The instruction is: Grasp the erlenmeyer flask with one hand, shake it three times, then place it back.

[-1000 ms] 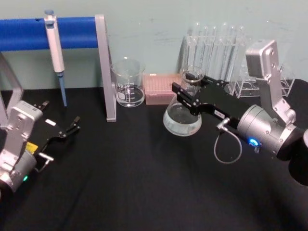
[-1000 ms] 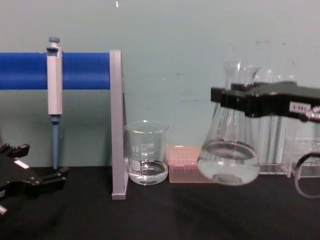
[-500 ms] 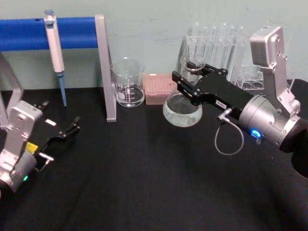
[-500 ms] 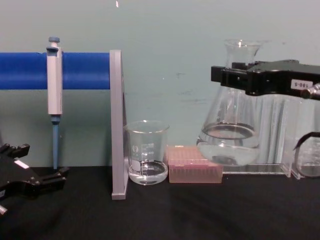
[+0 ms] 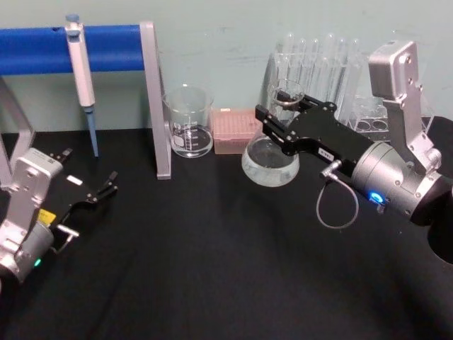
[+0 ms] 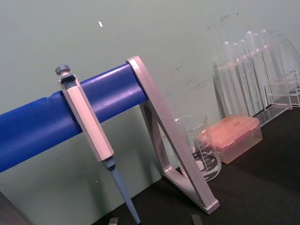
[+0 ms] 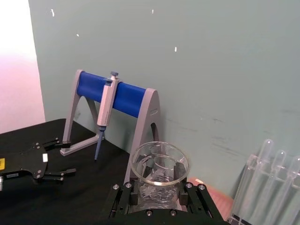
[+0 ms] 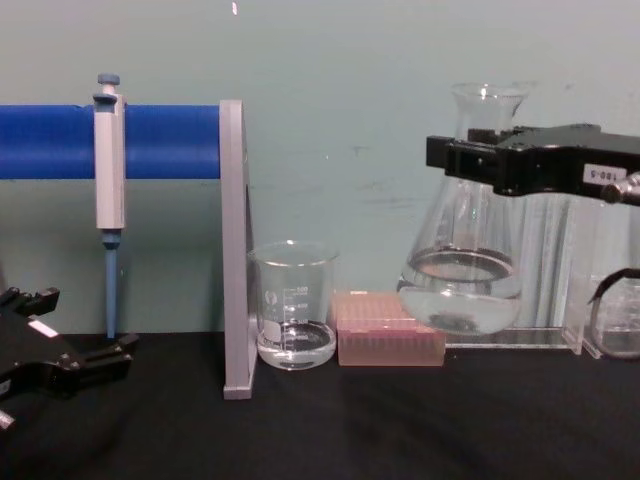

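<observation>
Flask is up again: a second ago it hung lower, half a second ago it was at about this height, so I read this as mid-shake, near the top of a stroke. erlenmeyer flask [image 5: 269, 161] is off the table [image 5: 212, 269], held in the air in front of the test tubes [image 5: 318, 64] and just right of the pink tip box [image 5: 233, 131]. right gripper [image 5: 283, 119] is clamped across the narrow neck under the rim. Sensible grip: the flare stops it sliding out and the wide base hangs below, so the liquid stays low. Chest view shows a small pool sitting roughly level in the base [image 8: 462, 290], well below the neck, so spill risk looks small. Clearance to the tubes behind is the thing to watch on a sideways swing. Beaker [image 5: 188, 122] and the pipette [image 5: 81, 71] on the blue stand [image 5: 42, 48] are well apart from it. left gripper [image 5: 88, 170] is parked low at the left with jaws apart, holding nothing. Shake count can't be judged from here; set-down not done yet
</observation>
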Robot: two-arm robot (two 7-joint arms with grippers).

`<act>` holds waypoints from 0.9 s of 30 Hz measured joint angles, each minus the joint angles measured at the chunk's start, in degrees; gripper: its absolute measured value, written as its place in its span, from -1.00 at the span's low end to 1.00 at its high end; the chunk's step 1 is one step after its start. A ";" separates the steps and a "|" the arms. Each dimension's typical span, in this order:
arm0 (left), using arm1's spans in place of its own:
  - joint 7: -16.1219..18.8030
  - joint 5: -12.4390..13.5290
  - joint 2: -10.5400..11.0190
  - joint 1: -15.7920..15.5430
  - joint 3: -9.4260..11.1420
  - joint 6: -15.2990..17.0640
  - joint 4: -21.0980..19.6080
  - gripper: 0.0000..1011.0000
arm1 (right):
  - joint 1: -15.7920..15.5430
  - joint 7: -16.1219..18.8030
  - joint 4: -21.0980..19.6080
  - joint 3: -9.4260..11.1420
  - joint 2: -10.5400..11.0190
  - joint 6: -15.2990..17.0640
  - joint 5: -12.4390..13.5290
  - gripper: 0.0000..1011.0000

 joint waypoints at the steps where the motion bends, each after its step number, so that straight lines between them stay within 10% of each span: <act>1: 0.00 0.00 0.00 0.00 0.00 0.00 0.00 0.98 | -0.03 0.25 -0.01 -0.02 0.03 -0.05 0.11 -0.11; 27: 0.00 0.00 0.00 0.00 0.00 0.00 0.00 0.98 | -1.80 5.95 -4.74 -6.24 2.60 0.20 4.62 -0.11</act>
